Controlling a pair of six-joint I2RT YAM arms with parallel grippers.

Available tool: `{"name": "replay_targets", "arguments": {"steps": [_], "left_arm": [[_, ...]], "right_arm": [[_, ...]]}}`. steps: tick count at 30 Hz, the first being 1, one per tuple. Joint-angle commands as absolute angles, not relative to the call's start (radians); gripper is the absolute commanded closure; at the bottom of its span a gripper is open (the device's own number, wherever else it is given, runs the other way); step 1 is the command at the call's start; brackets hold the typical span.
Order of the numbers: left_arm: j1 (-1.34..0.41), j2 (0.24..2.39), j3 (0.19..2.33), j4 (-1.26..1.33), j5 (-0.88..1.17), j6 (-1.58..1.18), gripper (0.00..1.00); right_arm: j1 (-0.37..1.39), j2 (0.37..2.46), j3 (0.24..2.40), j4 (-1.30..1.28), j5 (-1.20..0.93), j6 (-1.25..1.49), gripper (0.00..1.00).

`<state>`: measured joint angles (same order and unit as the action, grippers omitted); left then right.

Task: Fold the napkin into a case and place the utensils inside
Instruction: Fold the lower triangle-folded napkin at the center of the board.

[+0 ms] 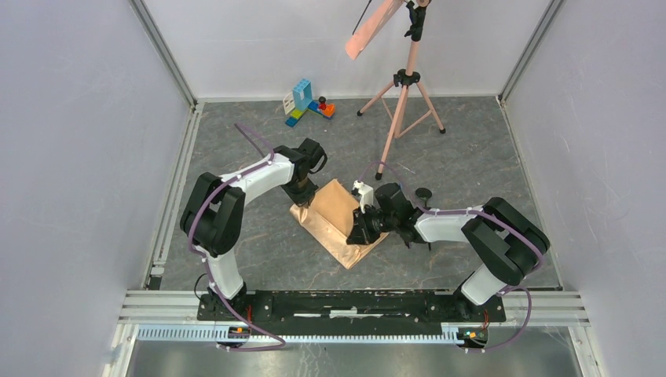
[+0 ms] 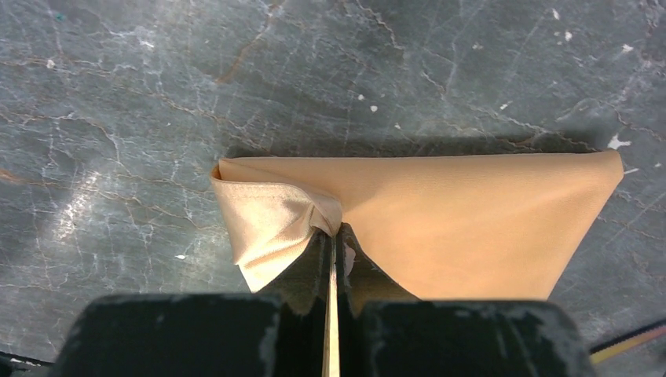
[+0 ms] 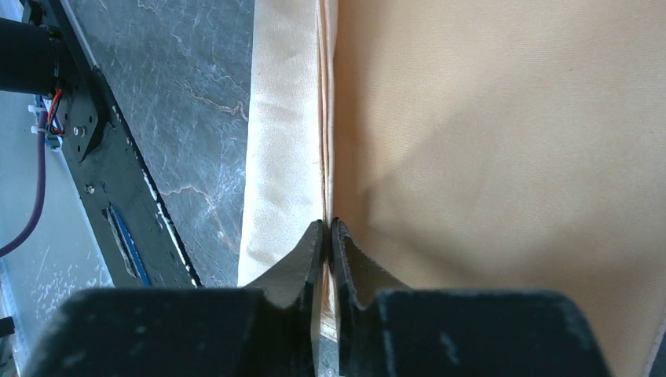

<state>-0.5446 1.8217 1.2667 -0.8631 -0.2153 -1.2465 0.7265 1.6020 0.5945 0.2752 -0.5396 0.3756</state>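
Observation:
The peach-tan napkin (image 1: 338, 216) lies on the grey marbled floor between the two arms, and the fold along its front left side is pinched up. My left gripper (image 1: 305, 191) is at its far left corner. In the left wrist view the left gripper (image 2: 334, 232) is shut on a bunched hem of the napkin (image 2: 471, 220). My right gripper (image 1: 363, 228) is at the napkin's right side. In the right wrist view the right gripper (image 3: 327, 224) is shut on the doubled edge of the napkin (image 3: 487, 157). A thin black round-ended utensil (image 1: 424, 192) shows just behind the right arm. No case is in view.
A pink tripod (image 1: 404, 102) stands at the back right, carrying a salmon strip (image 1: 373, 31). Coloured toy blocks (image 1: 306, 102) sit at the back centre. The arms' black base rail (image 1: 353, 306) runs along the near edge. Grey walls close in both sides.

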Motion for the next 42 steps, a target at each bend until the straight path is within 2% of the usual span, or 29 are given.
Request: {"name": "replay_targets", "arguments": {"steps": [1,3,15,19,25,29,34,38,42], "left_arm": [[-0.550,1.831,1.326,-0.830,-0.209,-1.176,0.98],[-0.556,1.839,1.334,-0.830,-0.207,-1.168,0.98],[-0.563,1.903,1.376,-0.810,-0.145,-1.065,0.96],[-0.564,1.868,1.342,-0.733,-0.093,-0.970,0.85],[-0.560,1.676,1.175,-0.530,-0.017,-0.878,0.46],[-0.547,1.600,1.143,-0.529,-0.005,-0.823,0.35],[-0.496,1.559,1.100,-0.509,0.064,-0.755,0.35],[-0.480,1.582,1.114,-0.538,0.070,-0.704,0.46],[-0.480,1.623,1.136,-0.560,0.082,-0.687,0.46]], "right_arm": [[0.736,1.585,0.582,0.314,-0.505,0.379,0.95],[0.736,1.581,0.577,0.312,-0.501,0.379,1.00],[0.737,1.527,0.539,0.316,-0.478,0.383,1.00],[0.738,1.533,0.532,0.324,-0.471,0.388,1.00],[0.738,1.529,0.523,0.336,-0.470,0.399,1.00],[0.738,1.505,0.509,0.341,-0.455,0.411,1.00],[0.738,1.472,0.482,0.368,-0.448,0.447,1.00],[0.737,1.461,0.465,0.386,-0.440,0.466,1.00],[0.738,1.468,0.466,0.385,-0.442,0.465,1.00]]}}
